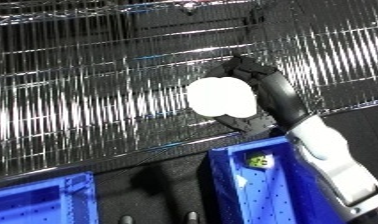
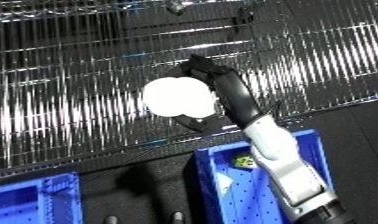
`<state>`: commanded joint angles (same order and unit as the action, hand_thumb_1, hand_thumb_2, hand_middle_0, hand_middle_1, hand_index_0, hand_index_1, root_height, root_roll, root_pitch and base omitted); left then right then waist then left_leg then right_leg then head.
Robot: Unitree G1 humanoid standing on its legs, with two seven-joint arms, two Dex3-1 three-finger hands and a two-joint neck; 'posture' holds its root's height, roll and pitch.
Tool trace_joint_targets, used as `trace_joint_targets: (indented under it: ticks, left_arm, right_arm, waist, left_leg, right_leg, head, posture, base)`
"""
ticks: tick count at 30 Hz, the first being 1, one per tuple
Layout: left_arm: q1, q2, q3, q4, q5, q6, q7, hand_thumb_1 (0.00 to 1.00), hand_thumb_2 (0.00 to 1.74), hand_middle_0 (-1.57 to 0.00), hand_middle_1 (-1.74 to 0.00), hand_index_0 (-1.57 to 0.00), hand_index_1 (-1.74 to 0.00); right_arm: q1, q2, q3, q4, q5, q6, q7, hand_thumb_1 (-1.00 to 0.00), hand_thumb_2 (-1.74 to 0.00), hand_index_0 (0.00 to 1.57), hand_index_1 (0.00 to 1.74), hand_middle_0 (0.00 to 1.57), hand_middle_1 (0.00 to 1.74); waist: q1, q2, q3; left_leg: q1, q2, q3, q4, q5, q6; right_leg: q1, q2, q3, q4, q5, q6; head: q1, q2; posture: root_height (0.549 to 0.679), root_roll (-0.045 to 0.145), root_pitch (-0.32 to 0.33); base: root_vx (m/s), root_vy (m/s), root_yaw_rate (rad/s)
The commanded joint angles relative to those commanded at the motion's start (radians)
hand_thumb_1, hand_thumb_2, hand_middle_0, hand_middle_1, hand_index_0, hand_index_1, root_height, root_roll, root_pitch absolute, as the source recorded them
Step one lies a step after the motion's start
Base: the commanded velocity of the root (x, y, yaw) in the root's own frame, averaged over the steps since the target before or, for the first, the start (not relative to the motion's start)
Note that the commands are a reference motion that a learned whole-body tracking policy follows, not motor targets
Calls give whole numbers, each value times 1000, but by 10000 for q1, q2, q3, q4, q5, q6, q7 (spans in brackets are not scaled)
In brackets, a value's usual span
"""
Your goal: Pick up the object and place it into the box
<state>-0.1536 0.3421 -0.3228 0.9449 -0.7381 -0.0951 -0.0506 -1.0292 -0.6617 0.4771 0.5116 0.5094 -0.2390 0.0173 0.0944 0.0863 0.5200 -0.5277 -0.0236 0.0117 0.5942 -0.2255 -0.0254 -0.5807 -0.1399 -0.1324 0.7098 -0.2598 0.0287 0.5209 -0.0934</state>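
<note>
Bins sit nearest: a blue bin at the near right, with a small yellow-green item lying inside it, and a second blue bin at the near left, with dark floor between them. Rising over the right bin, the white and silver right forearm reaches farther out to the black right hand, its fingers curled round a round white object held above the wire shelf. That chrome rack fills the far scene.
</note>
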Motion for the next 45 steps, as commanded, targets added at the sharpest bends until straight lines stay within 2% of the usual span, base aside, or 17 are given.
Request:
trace_joint_targets:
  ticks: [4,8,13,20,26,30,35,41,45]
  left_arm:
    - [80,-78,368,132,-42,45,138,0,0,0,0,0,0]
    - [144,-172,669,314,7,-60,202,0,0,0,0,0,0]
    - [193,-262,951,376,22,-228,309,0,0,0,0,0,0]
    - [107,-325,1311,492,-59,-335,295,0,0,0,0,0,0]
    - [141,-459,1317,655,-384,-402,195,0,0,0,0,0,0]
    - [173,-548,1180,728,-621,-461,165,0,0,0,0,0,0]
    - [137,-608,852,857,-791,-586,123,0,0,0,0,0,0]
    - [99,-548,500,1037,-868,-591,-36,0,0,0,0,0,0]
    - [-13,-470,279,1274,-858,-588,-308,0,0,0,0,0,0]
  right_arm:
    - [956,-423,-688,-1748,64,-4,-439,-1000,-1740,1570,1740,1570,1740]
    - [2002,-655,-1491,-2868,166,-380,-861,-1000,-1740,1570,1740,1570,1740]
    - [3299,-705,-2621,-3917,76,-896,-1565,-1000,-1740,1570,1740,1570,1740]
    - [4763,-515,-3919,-4362,7,-1600,-2846,-1000,-1740,1570,1740,1570,1740]
    - [5858,-336,-4608,-3481,-58,-1866,-3850,-1000,-1740,1570,1740,1570,1740]
    - [6212,-360,-4561,-2425,370,-2005,-3756,-1000,-1740,1570,1740,1570,1740]
    - [6274,-502,-4279,-704,1139,-1966,-3291,-1000,-1740,1570,1740,1570,1740]
    - [5941,-601,-3769,1548,2236,-1354,-2454,-1000,-1740,1570,1740,1570,1740]
    - [5677,-553,-3652,3244,2538,-852,-1871,-1000,-1740,1570,1740,1570,1740]
  waist:
    - [-349,-238,0]
    - [-668,-414,0]
    - [-1038,-532,0]
    - [-1501,-558,0]
    - [-1833,-489,0]
    - [-1981,-436,0]
    - [-2078,-297,0]
    - [-1959,-112,0]
    - [-1791,43,0]
  left_leg:
    - [115,121,143,109,-123,29]
    - [230,215,271,221,-236,62]
    - [447,261,424,234,-355,78]
    - [852,324,691,18,-437,51]
    - [1115,333,888,-138,-497,25]
    - [1201,333,1012,-140,-554,12]
    - [1270,287,1060,-72,-648,10]
    - [1380,144,959,-96,-678,41]
    - [1420,21,842,-117,-668,100]
  right_leg:
    - [94,138,153,-69,23,24]
    - [208,256,287,-29,-13,37]
    - [379,359,433,-43,-54,64]
    - [664,461,614,-315,-14,124]
    - [794,551,748,-554,66,162]
    - [813,608,840,-736,165,164]
    - [817,668,944,-769,175,119]
    - [927,731,983,-824,173,50]
    - [974,725,970,-781,155,17]
  head:
    - [128,246]
    - [279,519]
    - [523,970]
    - [1453,1217]
    - [2655,1624]
    - [3625,1731]
    - [4636,1548]
    - [5463,638]
    - [5809,350]
  posture:
    - [640,66,123]
    - [640,61,114]
    - [641,59,102]
    - [644,59,93]
    - [646,60,91]
    - [647,62,92]
    - [647,65,89]
    - [648,68,82]
    - [648,70,76]
  base:
    - [-22,31,-226]
    - [-18,17,-201]
    - [-6,5,-154]
    - [-7,4,-169]
    - [3,12,-173]
    - [-4,9,-132]
    - [8,17,-67]
    - [18,9,13]
    - [19,-14,73]
